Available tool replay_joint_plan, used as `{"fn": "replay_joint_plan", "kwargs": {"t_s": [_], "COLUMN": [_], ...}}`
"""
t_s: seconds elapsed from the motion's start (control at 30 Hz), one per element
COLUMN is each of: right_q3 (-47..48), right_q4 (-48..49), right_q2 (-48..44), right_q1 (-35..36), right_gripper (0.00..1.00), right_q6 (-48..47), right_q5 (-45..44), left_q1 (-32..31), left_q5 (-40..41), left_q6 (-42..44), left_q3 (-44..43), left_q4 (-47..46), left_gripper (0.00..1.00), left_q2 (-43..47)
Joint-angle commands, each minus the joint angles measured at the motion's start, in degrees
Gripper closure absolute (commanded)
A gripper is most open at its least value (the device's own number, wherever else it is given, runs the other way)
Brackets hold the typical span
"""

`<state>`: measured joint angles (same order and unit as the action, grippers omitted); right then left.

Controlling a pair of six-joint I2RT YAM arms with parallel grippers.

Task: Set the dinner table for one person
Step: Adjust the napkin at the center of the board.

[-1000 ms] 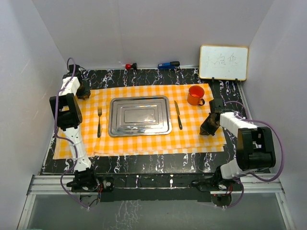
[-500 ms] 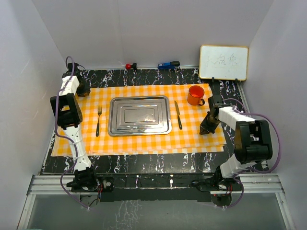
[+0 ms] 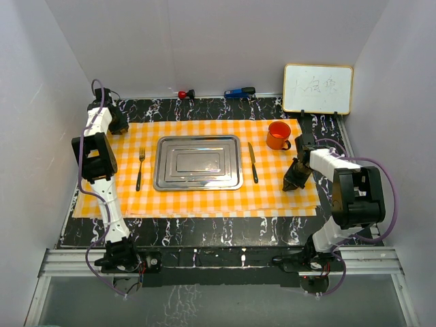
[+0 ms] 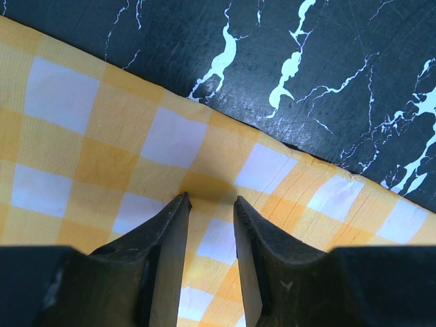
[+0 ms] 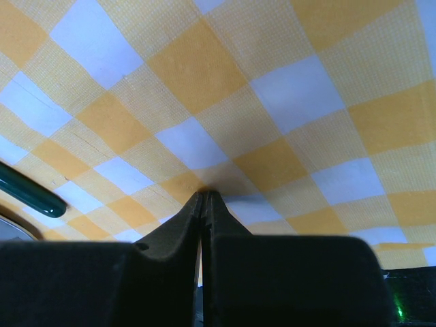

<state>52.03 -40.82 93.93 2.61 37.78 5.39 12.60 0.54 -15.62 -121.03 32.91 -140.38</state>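
The table [image 3: 204, 233] lies with its long axis from 9 to 3 o'clock in the top view, filling the floor between the white walls. Its black, white-veined top shows as a border all round the cloth [image 3: 197, 201]. The cloth covers the middle of the table, with its long side the same way.

A steel tray [image 3: 198, 187] sits at the centre of the cloth. The fork [image 3: 139, 169] lies at the tray's 9 o'clock, tines toward 12. The knife [image 3: 253, 162] lies at its 3 o'clock, blade toward 12. The orange mug [image 3: 278, 135] stands at about 2 o'clock, near the knife's tip.

On the bare far strip lie a red-topped thing [image 3: 183, 94] at 12 o'clock and a blue one [image 3: 238, 91] at 1. A whiteboard [image 3: 318, 88] stands at the far right corner. Its faint marks are too pale for me to read.

My left claw [image 4: 210, 201] is at the cloth's 10 o'clock corner. Its fingers are parted by a narrow gap with flat cloth showing between them, and the tips are just inside the cloth's edge.

My right claw [image 5: 204, 194] is down on the cloth at the tray's 4 o'clock, right of the knife. Its fingers are pressed fully together, with the tips against the fabric. I cannot tell whether a fold is caught between them.
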Motion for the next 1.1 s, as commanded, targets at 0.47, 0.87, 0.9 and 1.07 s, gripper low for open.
{"fn": "replay_joint_plan", "kwargs": {"t_s": [0.47,0.87,0.9,1.07], "right_q3": [-0.2,11.2,13.4,20.8], "right_q4": [-0.7,-3.6,-4.1,-5.5], "right_q2": [3.3,-0.9,-0.9,1.3], "right_q1": [0.6,0.7,0.6,0.7], "right_gripper": [0.67,0.69,0.69,0.70], "right_q6": [0.6,-1.0,-1.2,-2.9], "right_q5": [-12.1,-12.4,-12.4,-10.3], "left_q1": [0.0,0.1,0.1,0.1], "left_q5": [-0.9,-1.1,-0.9,0.3], "left_q6": [2.3,2.6,2.6,2.4], "left_q3": [4.2,0.5,0.0,-4.3], "left_q4": [2.7,10.8,11.2,14.5], "left_gripper": [0.58,0.44,0.39,0.37], "left_q2": [3.0,11.3,11.8,11.5]}}
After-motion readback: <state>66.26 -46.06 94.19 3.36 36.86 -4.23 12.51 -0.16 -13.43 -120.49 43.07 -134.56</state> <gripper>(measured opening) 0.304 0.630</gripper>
